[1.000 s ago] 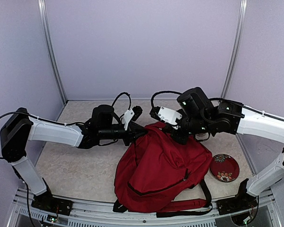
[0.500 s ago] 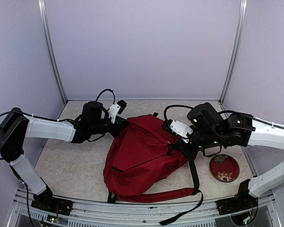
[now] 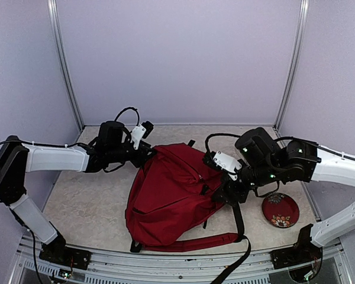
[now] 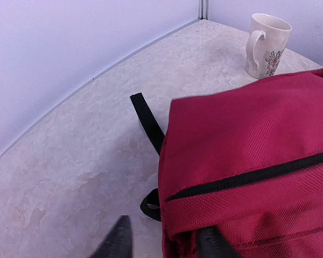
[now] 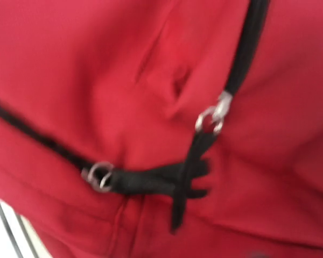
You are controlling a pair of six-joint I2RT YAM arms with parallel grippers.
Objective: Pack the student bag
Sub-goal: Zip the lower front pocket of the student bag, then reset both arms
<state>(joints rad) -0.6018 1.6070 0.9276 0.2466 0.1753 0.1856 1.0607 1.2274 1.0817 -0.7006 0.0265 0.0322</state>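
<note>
The student bag (image 3: 174,198), dark red with black zippers, lies flat across the middle of the table. My left gripper (image 3: 147,151) is at its far left corner. In the left wrist view that gripper (image 4: 164,226) is open: one fingertip (image 4: 117,239) is over bare table, and the other is in front of the bag (image 4: 247,156). My right gripper (image 3: 226,192) hovers at the bag's right side. The right wrist view is blurred and filled with red fabric (image 5: 97,80) and two black zipper pulls (image 5: 151,180). Its fingers do not show there.
A white patterned mug (image 4: 266,37) stands on the table near the back corner, beyond the bag. A small red decorated plate (image 3: 280,210) lies at the right. Black straps (image 3: 239,236) trail off the bag over the front edge. Purple walls close in the table.
The bag has slid left and sunk flat onto the table. The left gripper's fingers have parted and the arm has drawn back to the left. The right arm has dropped slightly toward the bag's right side.
</note>
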